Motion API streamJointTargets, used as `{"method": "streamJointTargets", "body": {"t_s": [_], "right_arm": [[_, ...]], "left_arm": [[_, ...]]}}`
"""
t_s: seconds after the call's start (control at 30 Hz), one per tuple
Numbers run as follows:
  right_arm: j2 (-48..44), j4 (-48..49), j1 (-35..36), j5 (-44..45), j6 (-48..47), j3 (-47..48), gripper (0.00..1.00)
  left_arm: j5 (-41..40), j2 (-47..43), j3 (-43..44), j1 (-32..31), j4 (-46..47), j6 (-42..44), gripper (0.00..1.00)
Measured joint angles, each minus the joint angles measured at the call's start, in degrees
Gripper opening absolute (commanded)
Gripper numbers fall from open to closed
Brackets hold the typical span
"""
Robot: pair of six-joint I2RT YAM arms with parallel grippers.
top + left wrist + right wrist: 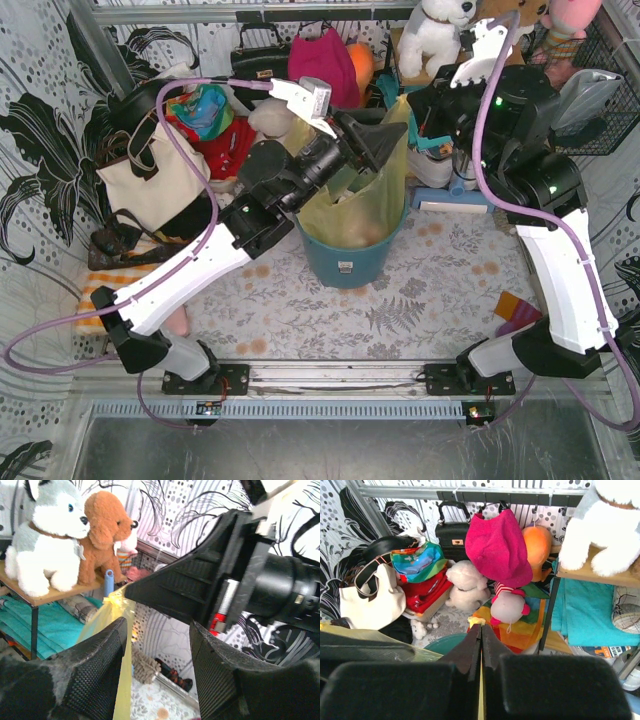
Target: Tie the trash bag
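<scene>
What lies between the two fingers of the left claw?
In the left wrist view, a trash bag strip hangs there, beside one finger; the right claw pinches its top.

trash bag in bin, on table

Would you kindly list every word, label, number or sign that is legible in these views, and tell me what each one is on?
No text can be read in any view.
White label on the teal bin: too small to read.
Orange and blue packet, lower right of the right wrist view: print too blurred to read.
</scene>
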Motion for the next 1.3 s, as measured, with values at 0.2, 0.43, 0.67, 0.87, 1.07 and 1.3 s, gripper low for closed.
{"method": "streamJointTargets", "body": {"t_s": [0.2, 0.43, 0.67, 0.87, 1.07, 1.3], "right_arm": [[0.83, -0.61, 0.0, -2.03, 0.02, 3.52, 0.0], [0.72, -0.79, 0.0, -3.98, 0.24, 3.98, 0.0], [-0.11, -0.81, 0.0, -4.87, 0.26, 2.43, 0.0], [-1.03, -0.79, 0.0, -4.83, 0.37, 1.22, 0.14], [-0.55, -2.27, 0.0, -2.43, 1.22, 3.41, 0.55], [4.79, -5.03, -0.31, -1.84, 1.6, 10.86, 0.51]], "left_arm": [[-3.39, 5.97, 1.99, -0.13, 3.45, 3.06, 0.63], [-4.94, 10.91, 2.71, -0.13, 3.39, 7.13, 0.63], [-5.75, 10.86, 2.62, -0.13, 6.86, 9.99, 0.64], [-5.75, 9.44, 0.92, -0.13, 10.54, 12.17, 0.64], [-4.61, 5.49, -4.44, -0.13, 13.77, 14.01, 0.64], [-1.7, 1.92, -9.77, -0.13, 15.85, 15.15, 0.65]]}}
